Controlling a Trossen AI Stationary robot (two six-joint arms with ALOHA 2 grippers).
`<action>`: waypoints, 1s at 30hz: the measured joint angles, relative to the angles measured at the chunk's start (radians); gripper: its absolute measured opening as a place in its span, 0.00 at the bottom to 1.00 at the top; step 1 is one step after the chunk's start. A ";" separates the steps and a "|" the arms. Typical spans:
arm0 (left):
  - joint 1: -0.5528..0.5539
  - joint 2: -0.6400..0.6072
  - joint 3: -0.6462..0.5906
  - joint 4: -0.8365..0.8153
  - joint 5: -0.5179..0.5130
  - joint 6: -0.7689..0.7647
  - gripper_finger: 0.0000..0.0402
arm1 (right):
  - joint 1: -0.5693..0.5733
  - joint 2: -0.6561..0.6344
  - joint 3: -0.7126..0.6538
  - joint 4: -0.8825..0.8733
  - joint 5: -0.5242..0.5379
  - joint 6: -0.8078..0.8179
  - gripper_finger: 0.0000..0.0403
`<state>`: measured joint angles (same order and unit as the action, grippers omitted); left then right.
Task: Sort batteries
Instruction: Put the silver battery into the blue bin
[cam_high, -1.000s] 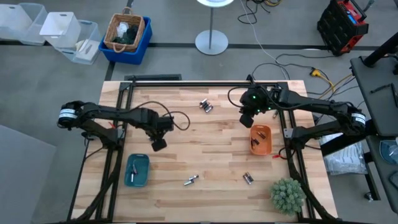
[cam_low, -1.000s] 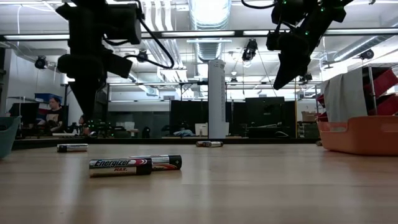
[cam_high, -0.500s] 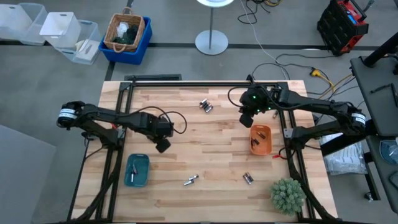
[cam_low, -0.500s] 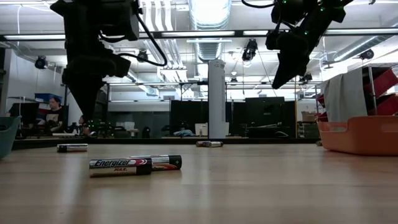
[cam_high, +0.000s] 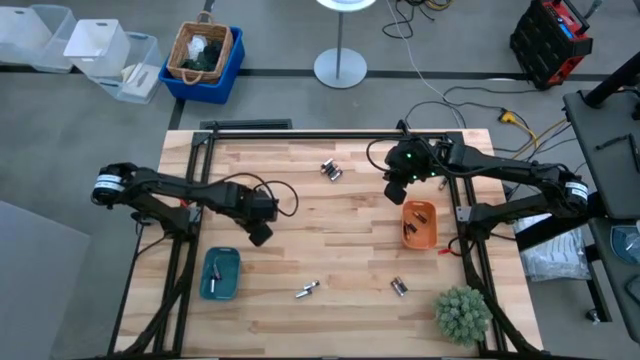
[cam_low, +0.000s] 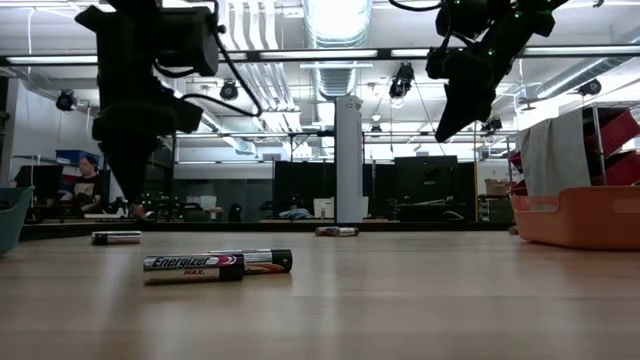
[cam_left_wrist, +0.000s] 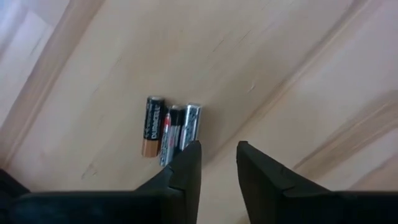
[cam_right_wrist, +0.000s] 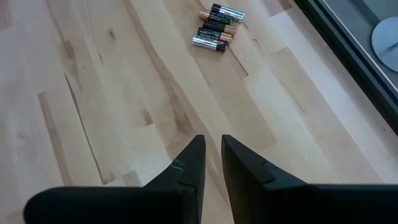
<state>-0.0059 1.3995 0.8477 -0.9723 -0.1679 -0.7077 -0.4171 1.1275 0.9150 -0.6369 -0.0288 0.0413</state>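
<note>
Batteries lie in small clusters on the wooden table: one cluster at the far middle (cam_high: 331, 171), one near the front edge (cam_high: 307, 290), one at the front right (cam_high: 399, 287). My left gripper (cam_high: 258, 235) hovers left of centre, clear of the table, open by a narrow gap with nothing between its fingers. Its wrist view shows three batteries (cam_left_wrist: 168, 127) lying side by side on the wood beyond the fingertips. My right gripper (cam_high: 395, 193) hangs high at the right, beside the orange tray (cam_high: 419, 224), its fingers a little apart. A cluster of batteries (cam_right_wrist: 217, 28) lies farther off.
A teal tray (cam_high: 220, 275) sits at the front left and holds something small. The orange tray also holds a few small things. A green plant (cam_high: 462, 315) stands at the front right corner. Bare wood lies between the clusters.
My left gripper has shifted a little toward the table's right and near edge, staying above the wood. The batteries lie where they were.
</note>
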 joint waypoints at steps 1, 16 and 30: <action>0.000 0.000 -0.005 -0.001 0.000 -0.005 0.21 | 0.000 0.000 0.000 0.001 0.000 0.000 0.11; -0.001 0.037 -0.008 0.020 0.021 -0.002 0.22 | 0.000 0.000 0.000 0.037 0.000 0.003 0.11; -0.001 0.089 -0.009 0.023 0.020 0.018 0.22 | 0.000 0.000 0.000 0.038 0.000 0.010 0.11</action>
<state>-0.0071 1.4881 0.8391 -0.9493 -0.1474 -0.6899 -0.4171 1.1275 0.9150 -0.5991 -0.0288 0.0513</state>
